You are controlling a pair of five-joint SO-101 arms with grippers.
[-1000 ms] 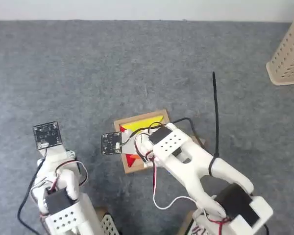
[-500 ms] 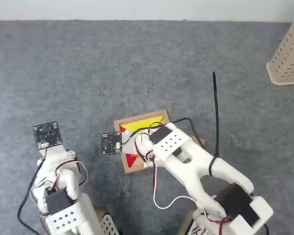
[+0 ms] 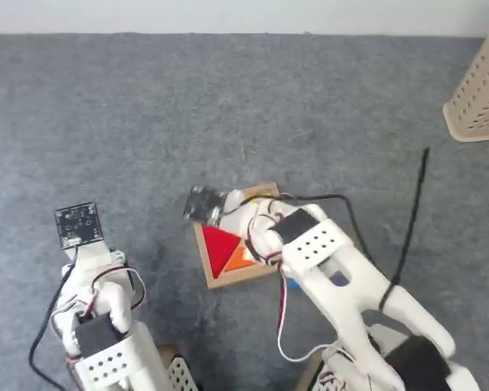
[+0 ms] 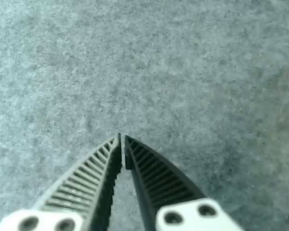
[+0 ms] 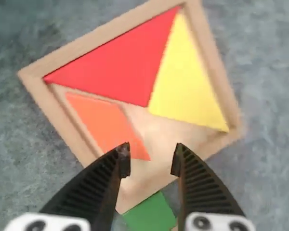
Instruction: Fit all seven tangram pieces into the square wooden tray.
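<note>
Grey fuzzy tabletop [image 3: 147,106] all around, and roughly in the middle of it sits the square wooden tray [image 3: 236,279], partly tucked under the white right arm [image 3: 326,252]. From the right wrist view the tray shows up turned like a diamond. The big red triangle [image 5: 120,72] and the big yellow triangle [image 5: 188,91] are both lying flat inside it, touching along one shared edge. An orange parallelogram [image 5: 106,125] is in there too, just beside the red one and running along the tray's wall, and next to it there's a patch of bare wood floor. The right arm's fingers [image 5: 106,183] hang over that bare patch, spread apart and holding nothing, with one tip over the orange piece's corner. A flat green piece [image 5: 149,216] sits low between them right at the tray's edge, and honestly I can't tell if it's inside or resting on the rim. Over at the near left corner the left arm [image 3: 98,326] is well apart from the tray. The left arm's fingers [image 4: 101,168] are pinched together at the tips, nothing between them, pointing at plain grey surface. A cream perforated basket [image 3: 481,81] stands off at the far right edge.
</note>
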